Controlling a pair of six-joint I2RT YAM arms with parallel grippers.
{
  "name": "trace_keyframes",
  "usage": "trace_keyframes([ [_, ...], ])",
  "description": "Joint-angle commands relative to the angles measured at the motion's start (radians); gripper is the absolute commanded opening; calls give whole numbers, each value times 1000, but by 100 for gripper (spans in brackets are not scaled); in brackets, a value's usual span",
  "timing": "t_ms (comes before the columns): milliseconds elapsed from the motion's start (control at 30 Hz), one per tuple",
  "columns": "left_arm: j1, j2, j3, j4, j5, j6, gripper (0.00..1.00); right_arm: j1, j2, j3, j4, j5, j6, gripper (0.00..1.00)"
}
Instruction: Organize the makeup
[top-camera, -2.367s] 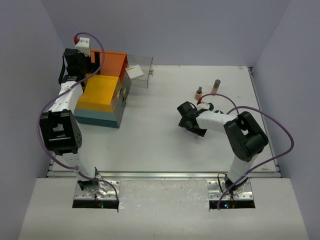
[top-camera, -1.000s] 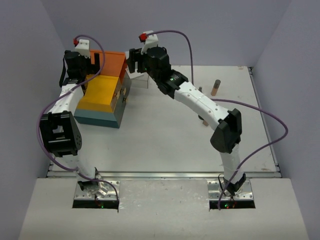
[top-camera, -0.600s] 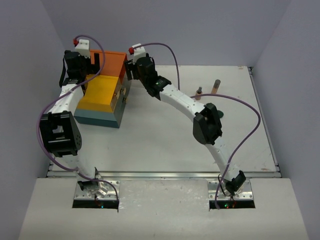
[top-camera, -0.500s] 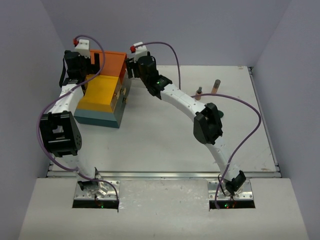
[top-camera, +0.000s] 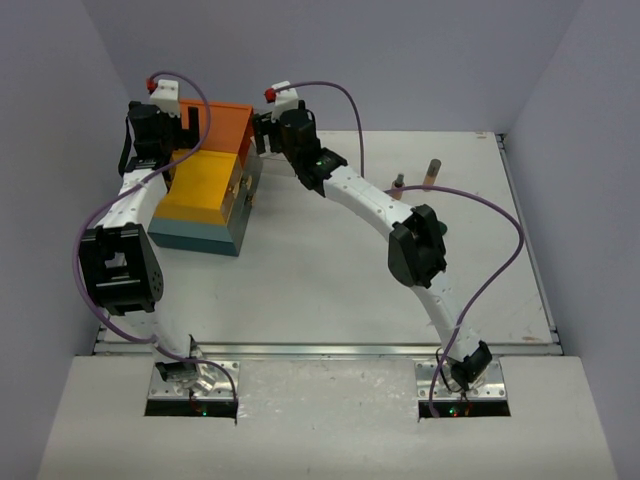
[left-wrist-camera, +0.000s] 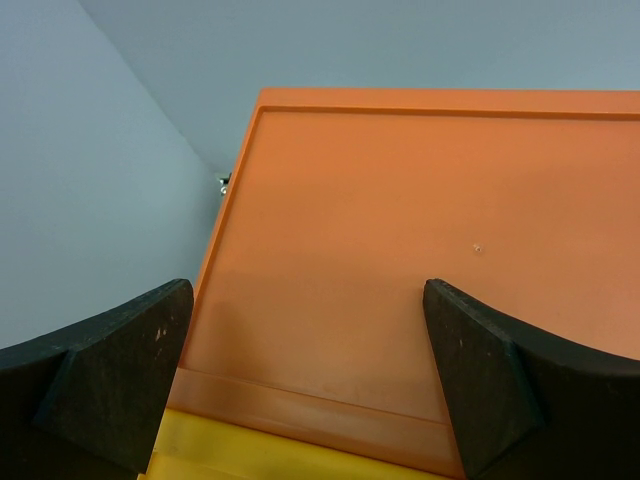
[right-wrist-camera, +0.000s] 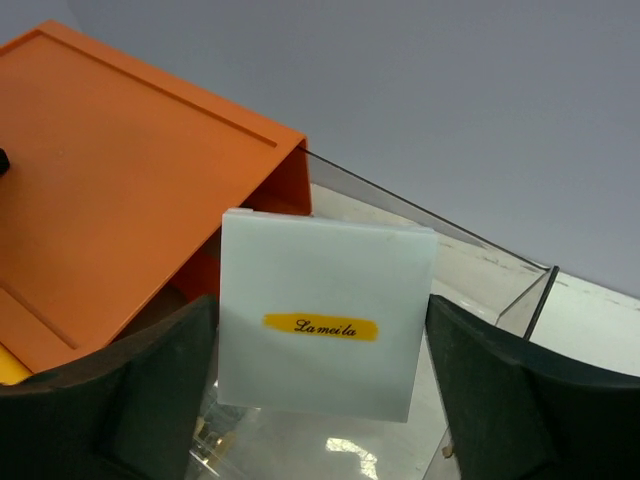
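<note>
So the white square packet (right-wrist-camera: 330, 340) leans in the clear drawer (right-wrist-camera: 520, 290) beside the drawer box (top-camera: 200, 190), right gripper (right-wrist-camera: 320, 300) spread either side of it, right arm (top-camera: 360, 200) hiding it from above. The left gripper (left-wrist-camera: 308, 300) hangs spread over the box's orange top; two tan bottles (top-camera: 432, 172) stand well away

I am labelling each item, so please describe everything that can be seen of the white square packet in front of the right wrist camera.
The white square packet is flat and matte, perhaps card or plastic, with a small yellow oval label reading "La mei la" in dark script. It stands nearly upright, slightly tilted, in the clear plastic drawer beside the orange box top. Its side edges meet the spread fingers of the right gripper; whether they press it cannot be told.
</note>
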Motion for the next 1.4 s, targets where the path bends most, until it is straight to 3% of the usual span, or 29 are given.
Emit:
trace_keyframes([
  [0,1,22,-50,-179,-28,41,100,3,-36,38,31,-25,9,90],
  [133,0,27,-55,-176,-35,42,100,3,-69,27,21,-57,17,97],
  [333,0,30,-55,-173,-32,42,100,3,-171,-16,-12,-64,33,94],
  [500,0,41,-58,-173,-31,37,100,-26,-370,-273,-94,-80,188,67],
  [600,0,42,-68,-166,-29,38,100,-116,-505,-476,-127,-251,450,49],
  [667,0,40,-70,-164,-31,37,100,-165,-555,-593,-96,-307,555,43],
  [767,-1,32,-71,-164,-34,37,100,-178,-574,-708,-25,-314,573,34],
  [1100,0,20,-69,-167,-37,39,100,-177,-407,-604,-7,-374,662,25],
  [1367,0,27,-62,-169,-41,42,100,-142,-190,-318,-17,-464,675,22],
])
